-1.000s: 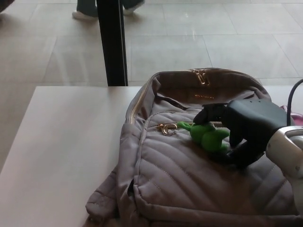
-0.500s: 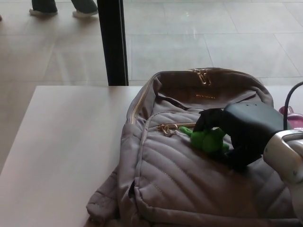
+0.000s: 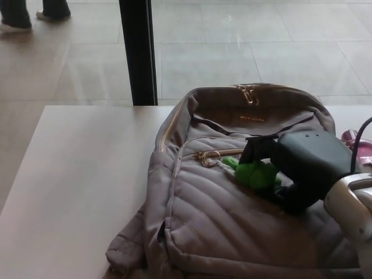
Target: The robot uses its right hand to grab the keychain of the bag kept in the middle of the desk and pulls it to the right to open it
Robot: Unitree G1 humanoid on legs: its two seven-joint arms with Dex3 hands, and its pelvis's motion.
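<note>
Right hand [image 3: 296, 168], frame right, is clamped on green keychain [image 3: 254, 173] atop grey bag [image 3: 232, 221] at desk [image 3: 75, 186] centre. Keychain has shifted slightly right vs a sec ago, gold zip pull [image 3: 208, 157] trailing. Opening barely started, pull must continue.

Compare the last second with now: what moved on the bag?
The right hand, closed on the green keychain, drew it slightly down and right, stretching the gold zipper pull rightward. A person's legs walked left beyond the desk. The bag and desk stayed put.
</note>
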